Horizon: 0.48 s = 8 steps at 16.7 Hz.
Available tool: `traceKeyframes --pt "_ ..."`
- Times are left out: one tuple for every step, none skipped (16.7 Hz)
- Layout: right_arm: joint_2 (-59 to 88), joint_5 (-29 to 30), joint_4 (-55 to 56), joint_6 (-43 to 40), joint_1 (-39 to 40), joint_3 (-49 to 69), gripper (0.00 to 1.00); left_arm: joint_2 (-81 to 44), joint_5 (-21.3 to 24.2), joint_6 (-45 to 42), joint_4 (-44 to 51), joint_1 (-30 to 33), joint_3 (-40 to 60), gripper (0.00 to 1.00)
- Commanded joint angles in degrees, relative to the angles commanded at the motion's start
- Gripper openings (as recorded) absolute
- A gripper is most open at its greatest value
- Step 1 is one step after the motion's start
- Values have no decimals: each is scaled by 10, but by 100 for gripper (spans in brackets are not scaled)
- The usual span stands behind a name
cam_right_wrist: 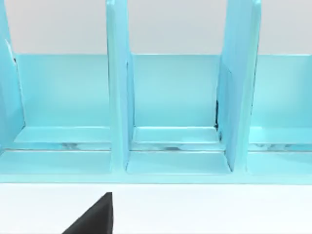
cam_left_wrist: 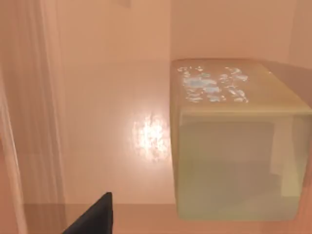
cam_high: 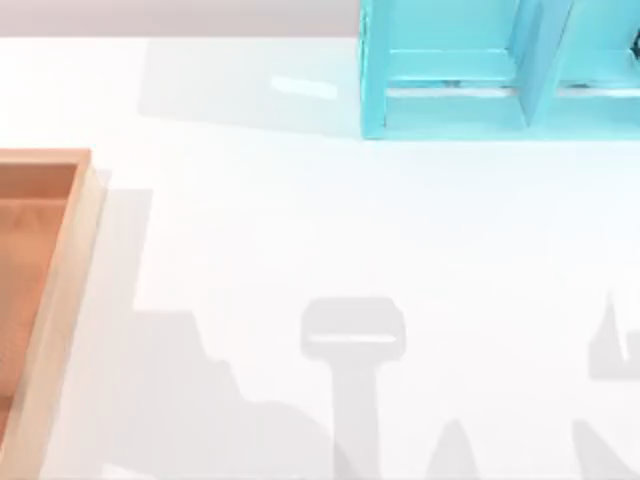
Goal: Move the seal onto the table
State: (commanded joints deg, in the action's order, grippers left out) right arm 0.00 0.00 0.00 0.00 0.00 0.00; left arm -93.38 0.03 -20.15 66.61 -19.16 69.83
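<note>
The seal [cam_left_wrist: 234, 141] is a pale tan block with a blotchy pale mark on its upper face. It rests on the orange-brown floor of the wooden tray [cam_left_wrist: 107, 97], close to a tray wall. A dark part of my left gripper [cam_left_wrist: 95, 217] shows just short of the seal and off to one side, not touching it. In the top view the tray [cam_high: 60, 300] lies at the left edge of the white table [cam_high: 350, 230]. A dark part of my right gripper [cam_right_wrist: 95, 217] hangs over the table, facing the turquoise shelf.
A turquoise shelf unit [cam_high: 480, 70] with upright dividers [cam_right_wrist: 119, 97] stands at the table's back right. The tray's raised rim [cam_high: 75, 260] borders the seal's area. Grey arm shadows fall on the table's front middle and right.
</note>
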Motion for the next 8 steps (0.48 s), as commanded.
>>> traceKeyframes --pt "0 0 0 0 0 0 100 -7 0 0 -25 -1 -17 100" --pt "0 0 0 0 0 0 100 -15 0 -1 -54 -1 -36 100" --pt "0 0 0 0 0 0 100 -24 0 -2 -84 -1 -56 100" --pt "0 0 0 0 0 0 100 -32 0 -2 -114 -2 -76 100" --pt "0 0 0 0 0 0 100 -39 0 -3 -140 -2 -94 100" --pt "0 0 0 0 0 0 100 -46 0 -3 -162 -3 -110 100" --pt "0 0 0 0 0 0 100 -51 0 -4 -177 -3 -122 100" --pt "0 0 0 0 0 0 100 -54 0 -4 -186 -3 -129 100"
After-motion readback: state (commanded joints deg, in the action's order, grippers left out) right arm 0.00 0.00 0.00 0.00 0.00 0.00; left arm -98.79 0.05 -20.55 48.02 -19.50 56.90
